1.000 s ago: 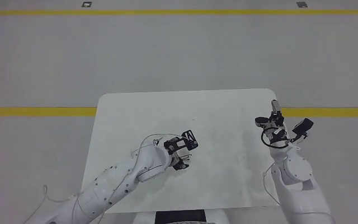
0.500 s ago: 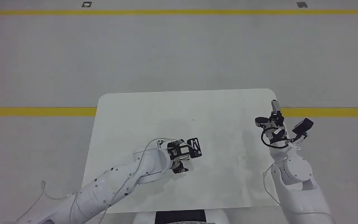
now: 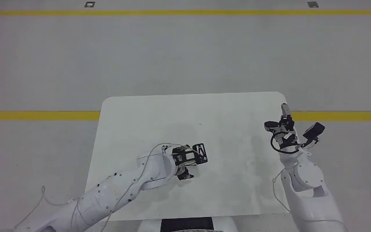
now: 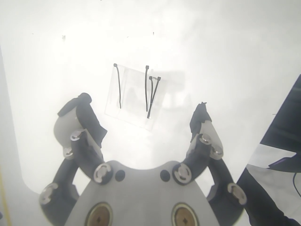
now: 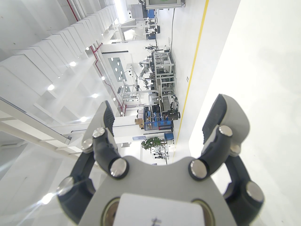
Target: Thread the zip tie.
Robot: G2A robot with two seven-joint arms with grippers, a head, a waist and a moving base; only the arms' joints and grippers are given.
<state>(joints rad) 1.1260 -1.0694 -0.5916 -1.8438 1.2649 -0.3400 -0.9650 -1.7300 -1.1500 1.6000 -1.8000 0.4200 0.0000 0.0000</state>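
Black zip ties [image 4: 146, 88] (four), left jaws spread.

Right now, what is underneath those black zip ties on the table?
A clear plastic bag lies flat under the four zip ties, on the white table. Whether they lie on it or inside it cannot be told.

4 zip ties [image 4: 146, 88] on a sheet [image 4: 134, 104], sheet on table [image 3: 232, 116], left gripper [image 4: 141, 104] above them
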